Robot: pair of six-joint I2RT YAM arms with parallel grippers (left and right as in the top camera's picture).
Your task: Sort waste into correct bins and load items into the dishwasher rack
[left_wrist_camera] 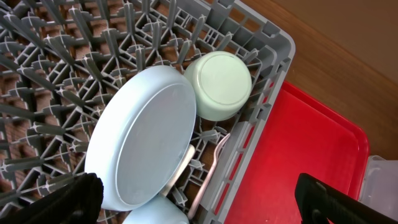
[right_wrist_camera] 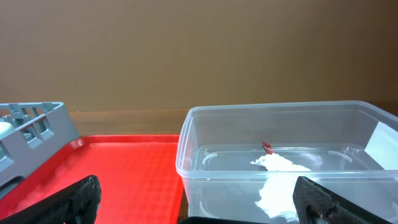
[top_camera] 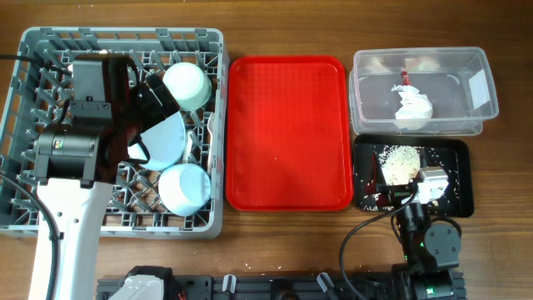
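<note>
The grey dishwasher rack (top_camera: 33, 50) holds a pale green bowl (top_camera: 186, 85) upside down, a light blue plate (top_camera: 162, 137) on edge and a small light blue bowl (top_camera: 183, 187). In the left wrist view the plate (left_wrist_camera: 146, 134) leans beside the green bowl (left_wrist_camera: 219, 84), with a white utensil handle (left_wrist_camera: 211, 169) by the rack wall. My left gripper (left_wrist_camera: 199, 205) hangs open and empty above them. The clear tub (top_camera: 479, 108) holds the white napkin (top_camera: 412, 107) and red wrapper (top_camera: 405, 79). The black tray (top_camera: 462, 167) holds rice scraps (top_camera: 398, 163). My right gripper (right_wrist_camera: 199, 208) is open and empty, facing the tub (right_wrist_camera: 186, 155). The yellow cup is out of view.
A large red tray (top_camera: 287, 133) lies between the rack and the two bins; it also shows in the left wrist view (left_wrist_camera: 298, 155) and the right wrist view (right_wrist_camera: 124, 168). The right arm's base (top_camera: 429, 246) sits at the front table edge.
</note>
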